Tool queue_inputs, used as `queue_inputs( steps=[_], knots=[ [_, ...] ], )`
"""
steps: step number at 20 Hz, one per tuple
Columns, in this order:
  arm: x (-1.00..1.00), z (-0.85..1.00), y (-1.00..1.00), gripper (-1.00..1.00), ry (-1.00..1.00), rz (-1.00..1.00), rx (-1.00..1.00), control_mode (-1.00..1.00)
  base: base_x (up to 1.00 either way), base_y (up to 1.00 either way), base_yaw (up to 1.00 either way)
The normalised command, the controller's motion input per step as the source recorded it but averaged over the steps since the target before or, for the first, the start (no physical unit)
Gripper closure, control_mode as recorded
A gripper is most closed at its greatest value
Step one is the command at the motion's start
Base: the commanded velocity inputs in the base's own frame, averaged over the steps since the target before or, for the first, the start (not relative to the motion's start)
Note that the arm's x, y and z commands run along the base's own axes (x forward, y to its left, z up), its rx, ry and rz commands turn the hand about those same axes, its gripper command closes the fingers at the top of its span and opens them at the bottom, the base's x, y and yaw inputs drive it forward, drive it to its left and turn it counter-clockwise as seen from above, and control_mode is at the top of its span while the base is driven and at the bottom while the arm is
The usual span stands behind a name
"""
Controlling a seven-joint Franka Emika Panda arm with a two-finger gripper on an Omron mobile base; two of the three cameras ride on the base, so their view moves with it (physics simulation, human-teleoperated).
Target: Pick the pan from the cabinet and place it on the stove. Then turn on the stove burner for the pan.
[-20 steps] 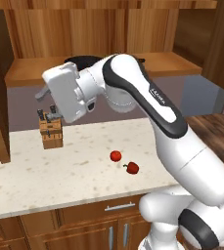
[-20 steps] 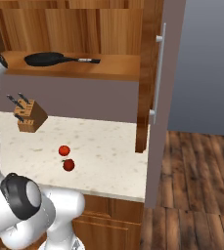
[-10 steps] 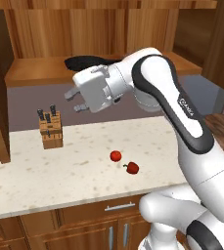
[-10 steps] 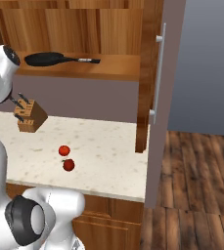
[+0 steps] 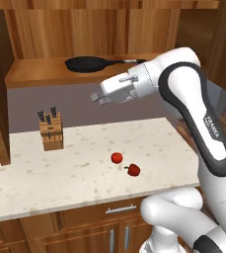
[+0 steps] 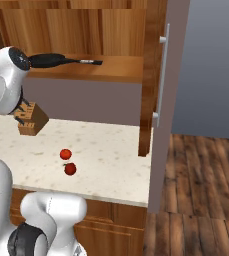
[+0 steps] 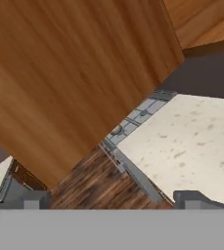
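My gripper (image 5: 95, 97) stands wide open and holds nothing, hanging above the counter (image 5: 85, 173) just below the shelf of the open cabinet (image 6: 111, 70). On that shelf lies the pan (image 5: 87, 63), round, shallow and matte black, its thin handle with a silvery band before its black tip pointing right. The right base view adds the cabinet door (image 6: 167, 100) with its grey bar handle. On the counter stand a knife block (image 5: 52, 132) and two small red fruits (image 5: 117, 157).
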Motion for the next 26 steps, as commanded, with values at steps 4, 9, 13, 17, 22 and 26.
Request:
queue_inputs(
  steps=[4, 9, 13, 17, 22, 26],
  knots=[
    [0.06, 0.12, -0.47, -1.00, -0.24, -0.09, -0.01, -1.00, 0.00, 0.00, 0.00],
    [0.10, 0.17, -0.49, -1.00, -0.20, -0.08, -0.03, -1.00, 0.00, 0.00, 0.00],
    [0.16, 0.22, -0.48, -1.00, -0.15, -0.10, -0.05, -1.00, 0.00, 0.00, 0.00],
    [0.26, 0.26, -0.46, -1.00, -0.05, -0.12, -0.07, -1.00, 0.00, 0.00, 0.00],
    [0.28, 0.17, -0.44, -1.00, 0.00, -0.13, -0.07, -1.00, 0.00, 0.00, 0.00],
    [0.29, 0.05, -0.45, -1.00, -0.02, -0.12, -0.02, -1.00, 0.00, 0.00, 0.00]
  ],
)
